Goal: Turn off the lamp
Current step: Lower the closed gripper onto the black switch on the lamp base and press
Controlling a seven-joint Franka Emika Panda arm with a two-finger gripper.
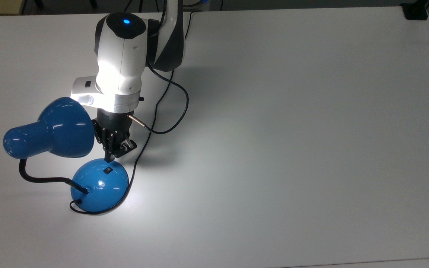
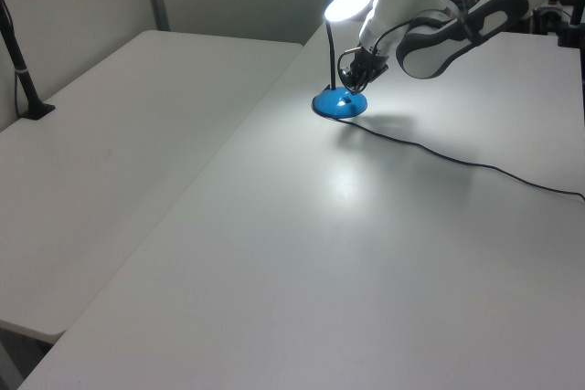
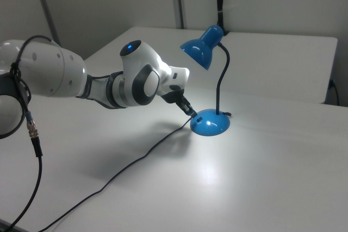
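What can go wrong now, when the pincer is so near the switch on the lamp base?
The pincer sits at the base's edge, short of the switch; it may press the dome and slide off. A sideways push could shift the light lamp. The cord runs close beside it and might snag.

A wide white table [image 1: 292,149] fills the scene, with a second white table [image 2: 119,125] beside it at the left view's left. A black clamp [image 2: 27,98] with a post stands on that second table's edge.
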